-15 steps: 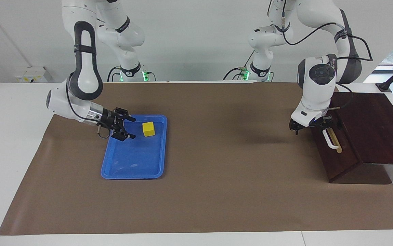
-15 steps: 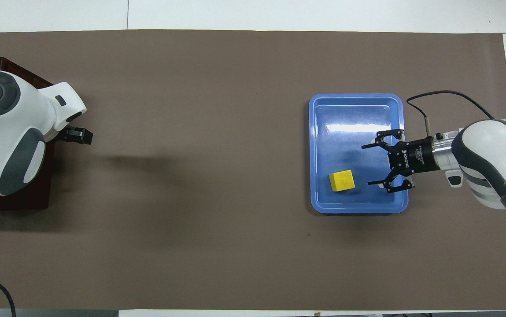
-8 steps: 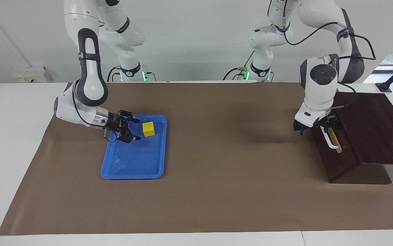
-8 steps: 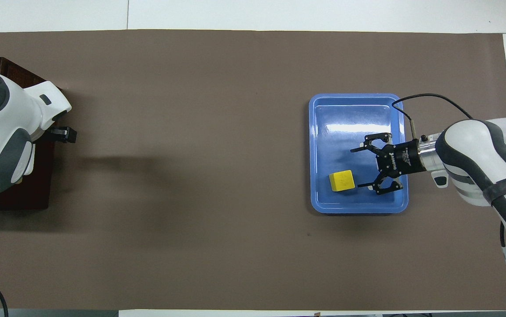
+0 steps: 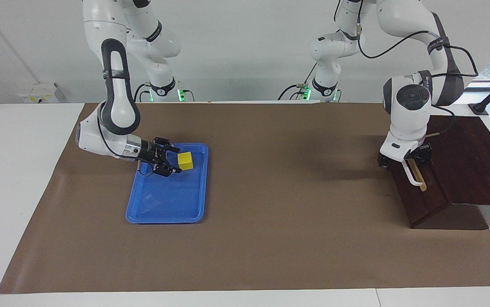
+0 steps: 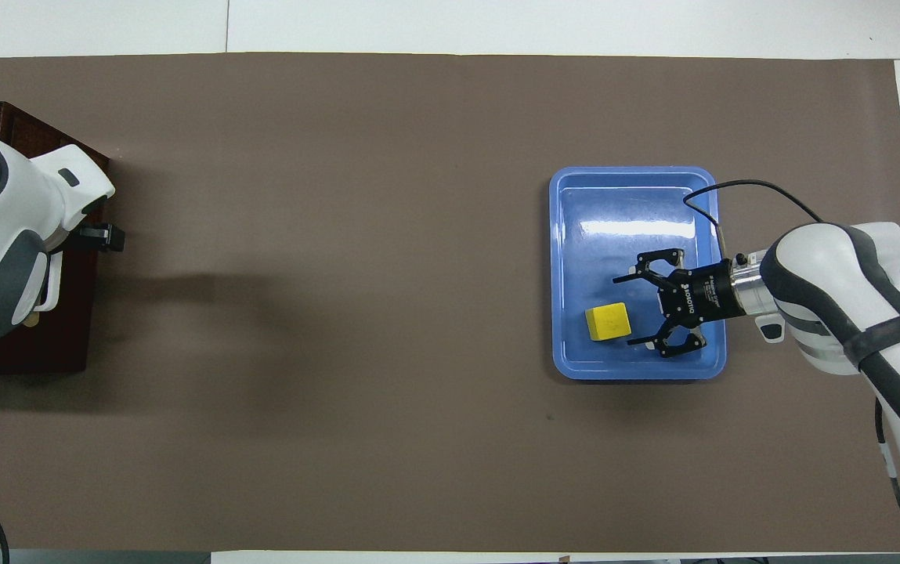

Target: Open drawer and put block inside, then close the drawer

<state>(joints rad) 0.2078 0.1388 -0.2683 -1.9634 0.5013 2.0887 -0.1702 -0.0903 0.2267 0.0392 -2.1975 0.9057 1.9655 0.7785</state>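
The block (image 5: 185, 161) is a small, bright yellow cube. It sits flat inside a blue tray (image 5: 166, 204), in the part of the tray nearer to the robots, toward the right arm's end of the desk.

The drawer (image 5: 417, 187) is dark brown wood. It has a white bar handle (image 5: 411, 175) on a tan strip. It is pushed shut in its dark wooden box (image 5: 471, 157), at the left arm's end of the desk, well apart from the block.
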